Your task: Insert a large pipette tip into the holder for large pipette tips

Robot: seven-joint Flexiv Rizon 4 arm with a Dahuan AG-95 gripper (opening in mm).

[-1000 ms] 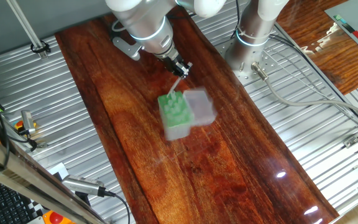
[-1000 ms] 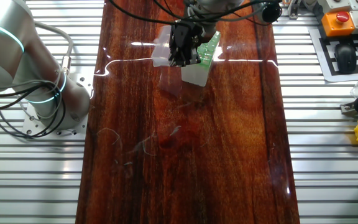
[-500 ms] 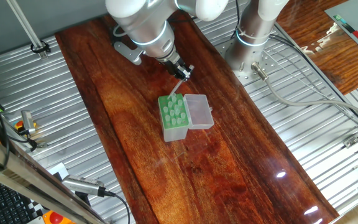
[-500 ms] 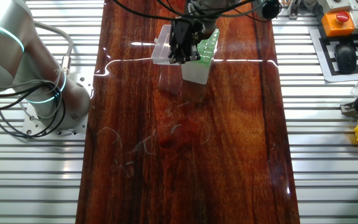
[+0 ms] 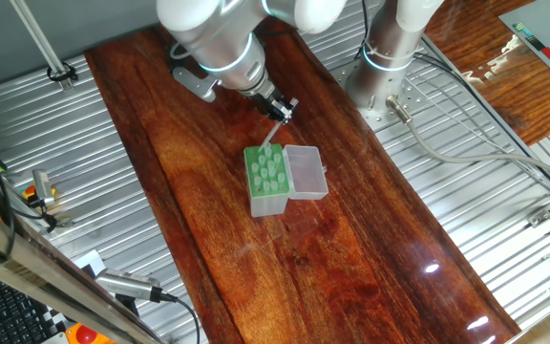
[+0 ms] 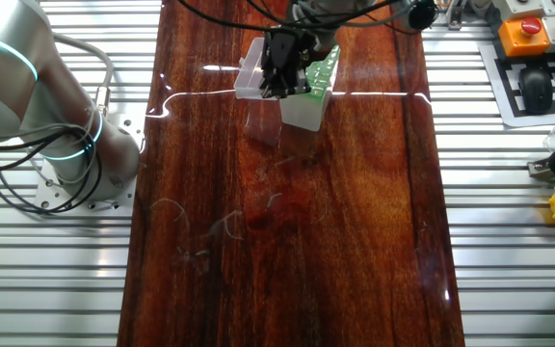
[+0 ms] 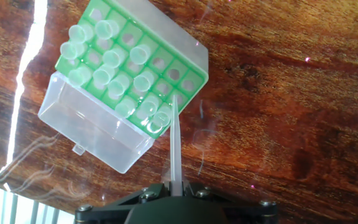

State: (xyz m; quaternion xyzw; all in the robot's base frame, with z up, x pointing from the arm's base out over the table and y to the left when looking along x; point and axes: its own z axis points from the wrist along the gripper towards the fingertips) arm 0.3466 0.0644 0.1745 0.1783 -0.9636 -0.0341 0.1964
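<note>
The holder for large pipette tips [image 7: 166,57] is a pale green rack with a grid of round holes, several filled with tips. Its clear lid [image 7: 92,127] hangs open at one side. It also shows as the holder [image 5: 266,182] in one fixed view and the holder [image 6: 316,85] in the other. My gripper [image 7: 178,185] is shut on the wide end of the large pipette tip [image 7: 175,143]. The tip's thin end reaches the holes at the rack's near corner; whether it is inside a hole I cannot tell. The gripper [image 5: 280,109] hangs just above and behind the rack.
The holder stands on a dark wooden board [image 5: 351,248] with ribbed metal table [image 5: 466,210] on both sides. The robot's base [image 5: 390,57] stands at the board's far right. A keyboard and buttons [image 6: 538,58] lie off the board.
One second ago the holder and lid were blurred with motion and a little displaced; now they lie still. The gripper with the tip has hardly moved.
</note>
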